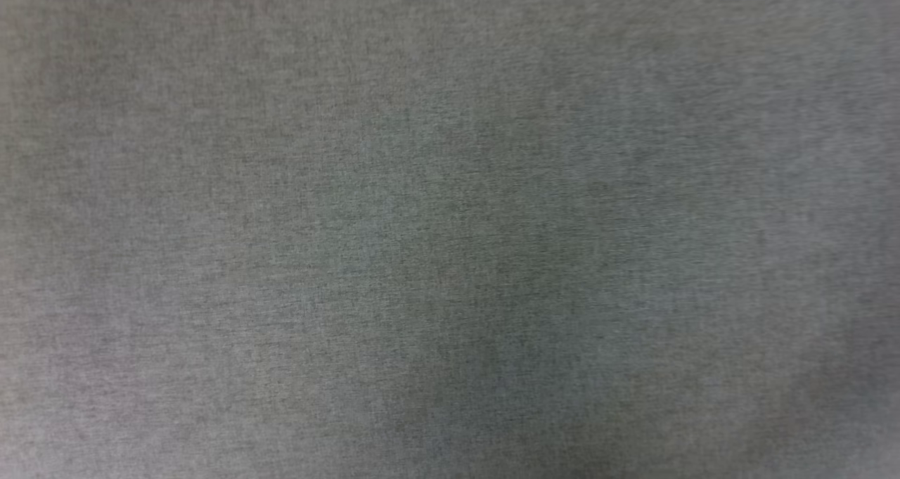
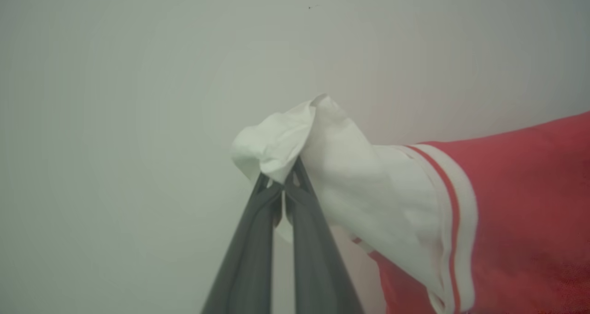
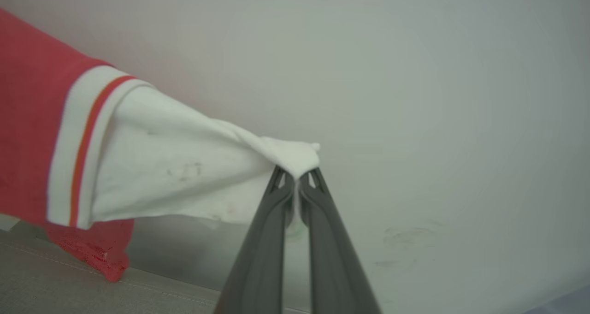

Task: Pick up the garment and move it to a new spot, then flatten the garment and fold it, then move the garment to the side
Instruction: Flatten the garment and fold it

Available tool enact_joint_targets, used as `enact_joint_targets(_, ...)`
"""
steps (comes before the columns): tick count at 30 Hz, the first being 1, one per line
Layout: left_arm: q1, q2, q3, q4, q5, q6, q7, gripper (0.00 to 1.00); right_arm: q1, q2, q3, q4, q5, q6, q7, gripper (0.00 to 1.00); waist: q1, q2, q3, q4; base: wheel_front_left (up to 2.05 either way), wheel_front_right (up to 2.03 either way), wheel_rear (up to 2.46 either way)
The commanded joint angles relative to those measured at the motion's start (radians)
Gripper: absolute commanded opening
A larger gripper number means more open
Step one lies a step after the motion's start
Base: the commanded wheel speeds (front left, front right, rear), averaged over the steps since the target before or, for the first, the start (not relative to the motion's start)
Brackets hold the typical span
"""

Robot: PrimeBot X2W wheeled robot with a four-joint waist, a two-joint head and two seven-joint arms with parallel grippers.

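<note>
Shirt held aloft by both white sleeves.
Pinched at one sleeve tip by left claw and at the other by right claw, both pressed together on cloth, probably to spread the red body before laying flat. From right wrist: red corner hanging by grey stitched surface, touching or not unclear. From left wrist: bare wall. From head: blurred grey weave.

One garment is counted, with two white sleeves; two hands are counted, a left hand and a right hand.
</note>
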Motion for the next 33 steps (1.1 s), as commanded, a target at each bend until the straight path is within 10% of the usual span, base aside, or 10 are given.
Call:
enact_joint_targets(1, 0.001, -0.011, -0.007, 0.025, -0.005, -0.007, -0.028, 0.00, -0.005, 0.009, -0.001, 0.022, -0.006, -0.001, -0.017, 0.00, -0.0004, 0.0000, 0.029, 0.016, 0.00, 0.00, 0.00)
enact_joint_targets(19, 0.704, -0.082, -0.172, 0.164, -0.120, -0.033, -0.102, 0.00, 0.551, -0.003, 0.128, 0.195, 0.128, -0.001, 0.032, 0.00, -0.0004, 0.0000, -0.260, 0.065, 0.00, 0.00, 0.00)
enact_joint_targets(33, 1.205, 0.000, -0.227, 0.025, -0.245, 0.008, 0.023, 0.00, 1.033, -0.109, 0.005, 0.056, 0.344, -0.002, 0.231, 0.00, -0.0004, 0.0000, -0.539, 0.085, 0.00, 0.00, 0.00)
